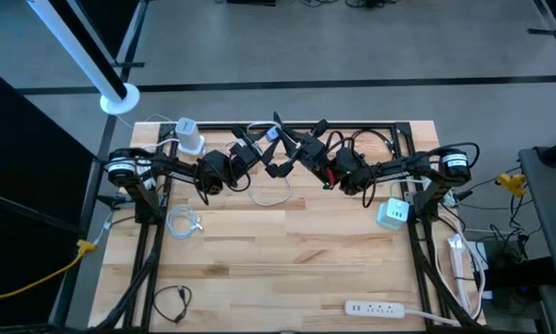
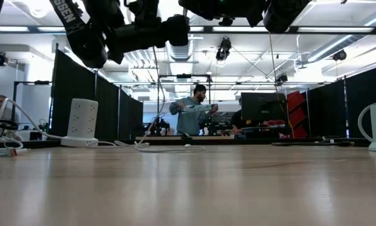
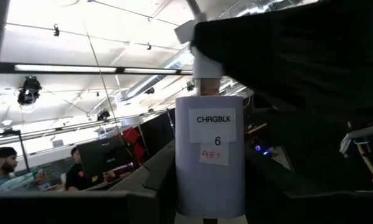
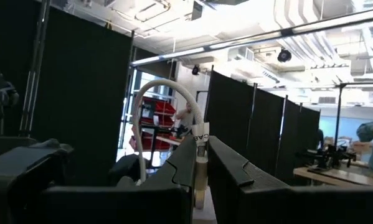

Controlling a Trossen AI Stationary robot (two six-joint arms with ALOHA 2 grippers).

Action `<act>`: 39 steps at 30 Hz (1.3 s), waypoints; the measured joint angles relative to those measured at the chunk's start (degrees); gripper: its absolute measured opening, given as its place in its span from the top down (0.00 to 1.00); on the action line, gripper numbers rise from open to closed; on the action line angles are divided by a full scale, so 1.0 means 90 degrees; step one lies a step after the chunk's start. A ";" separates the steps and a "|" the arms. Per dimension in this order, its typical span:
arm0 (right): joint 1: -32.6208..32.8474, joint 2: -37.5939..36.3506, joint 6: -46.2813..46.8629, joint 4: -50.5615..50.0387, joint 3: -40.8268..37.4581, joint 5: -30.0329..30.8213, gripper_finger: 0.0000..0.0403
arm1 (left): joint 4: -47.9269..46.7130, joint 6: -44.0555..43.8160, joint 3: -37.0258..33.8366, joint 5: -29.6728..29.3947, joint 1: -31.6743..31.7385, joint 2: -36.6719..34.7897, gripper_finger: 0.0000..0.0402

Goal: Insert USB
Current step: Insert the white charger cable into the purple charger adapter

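Both arms meet above the far middle of the table, lifted clear of it. My left gripper [image 1: 259,151] is shut on a white charger block [image 3: 210,152] labelled CHRGBLK 6. A white USB plug [image 3: 203,64] stands at the block's far end; whether it is seated I cannot tell. My right gripper [image 1: 292,156] is shut on the white cable [image 4: 167,93], which arcs up past the fingers and bends back down. Part of the cable lies as a loop on the table [image 1: 273,195]. My left gripper holds the charger block by its near end [image 3: 208,205]; the fingers themselves show on both sides of its lower part. The block points away from the wrist, label side toward the camera, clear of the table. My right gripper pinches the white cable between its two fingers [image 4: 226,168], just behind its paper tag [image 4: 200,132]. The fingers lie along the cable. Beyond the fingertips the cable curves over in a slack arch, clear of the table.
A white power tower [image 1: 189,137] stands at the far left and a white-green cube [image 1: 394,213] at the right. A power strip [image 1: 380,306] lies near the front edge. A white cable [image 1: 185,223] and a black one [image 1: 171,299] lie at the left. People work beyond the table [image 2: 194,110].
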 joint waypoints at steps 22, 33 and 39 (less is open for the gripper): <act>-0.0131 0.0002 0.0000 -0.0002 -0.0005 -0.0098 0.97 | -0.0013 -0.0056 0.0000 -0.0020 0.0006 0.0000 0.70; -0.0163 0.0015 -0.0230 -0.0067 0.0171 -0.0322 0.97 | 0.0050 -0.0053 0.0015 -0.0050 -0.0001 -0.0002 0.70; -0.0164 0.0033 -0.0223 -0.0180 0.0200 -0.0334 0.97 | 0.0016 -0.0055 0.0014 -0.0078 0.0002 -0.0002 0.70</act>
